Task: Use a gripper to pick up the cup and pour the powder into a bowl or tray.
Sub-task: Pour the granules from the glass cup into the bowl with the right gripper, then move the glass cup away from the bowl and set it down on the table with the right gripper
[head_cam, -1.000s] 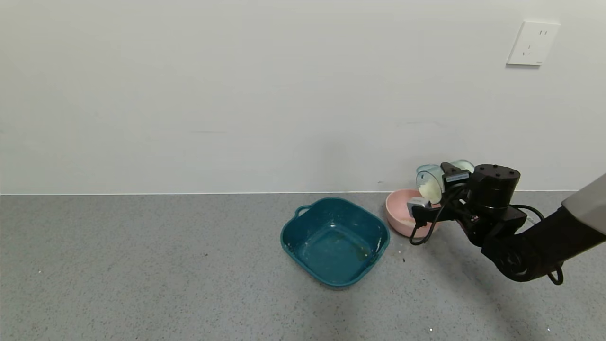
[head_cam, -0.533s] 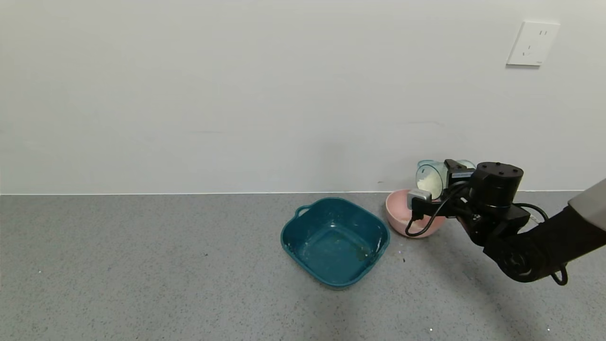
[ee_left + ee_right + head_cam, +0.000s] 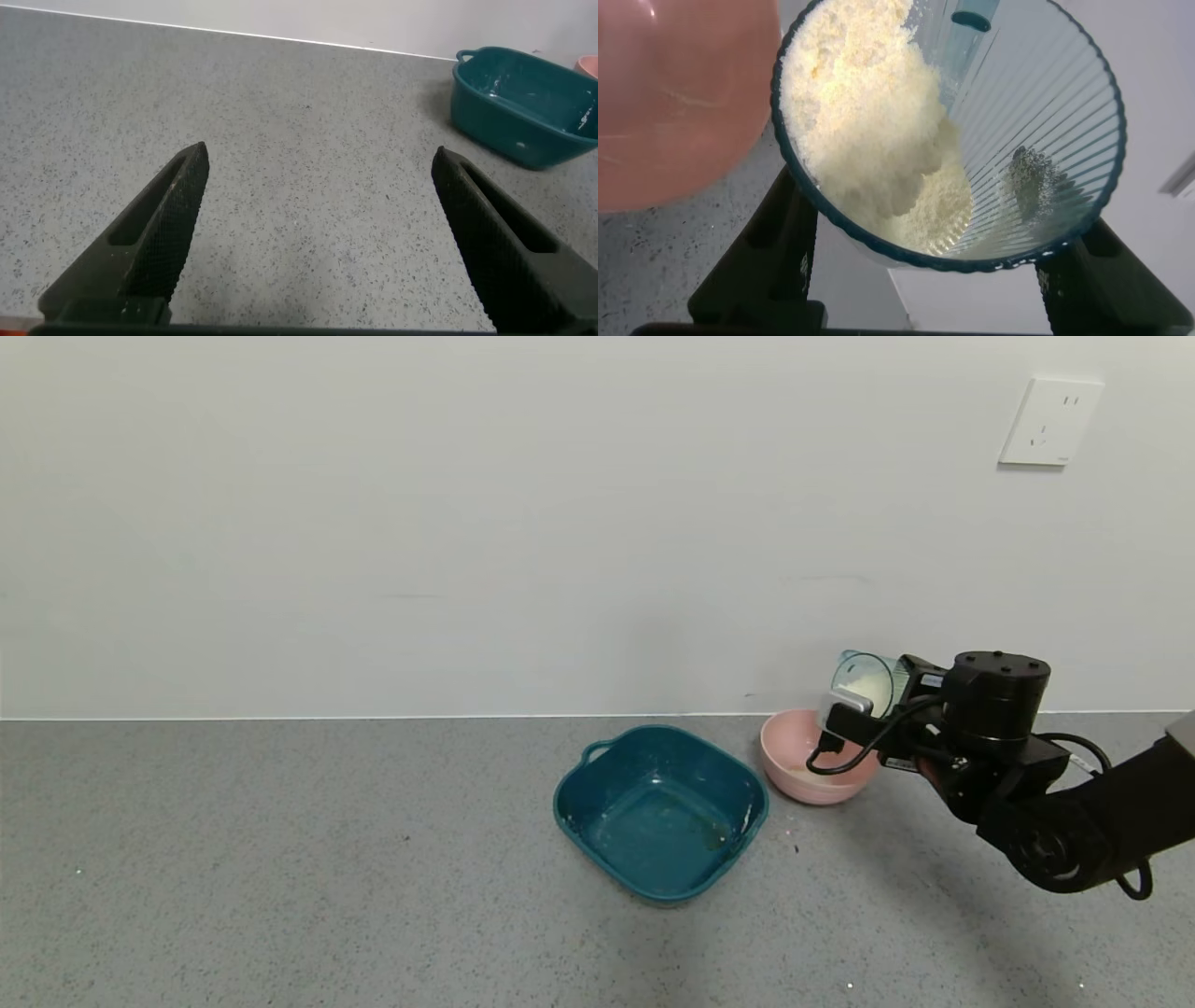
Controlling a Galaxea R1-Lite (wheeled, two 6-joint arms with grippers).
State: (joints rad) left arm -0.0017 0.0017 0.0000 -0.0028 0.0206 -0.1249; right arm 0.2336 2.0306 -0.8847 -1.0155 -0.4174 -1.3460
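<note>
The right gripper (image 3: 882, 695) is clamped on the cup (image 3: 864, 679), its fingers (image 3: 775, 238) pressed against the ribbed wall on either side, and holds it tipped on its side above the pink bowl (image 3: 803, 767), near the desk's far edge toward the right. The powder (image 3: 868, 149) sits as a clumped mass against the lower wall up to the rim, with part of the mouth seeming to lie outside the bowl's edge. I judge the main risk is the clump releasing all at once and landing on the desk (the teal tray (image 3: 661, 810) just beside the bowl would catch none of it). The left gripper (image 3: 318, 233) hovers wide open and empty over bare desk. The surface is grey speckled stone (image 3: 280, 859), against a plain pale wall with a socket (image 3: 1050, 420).
</note>
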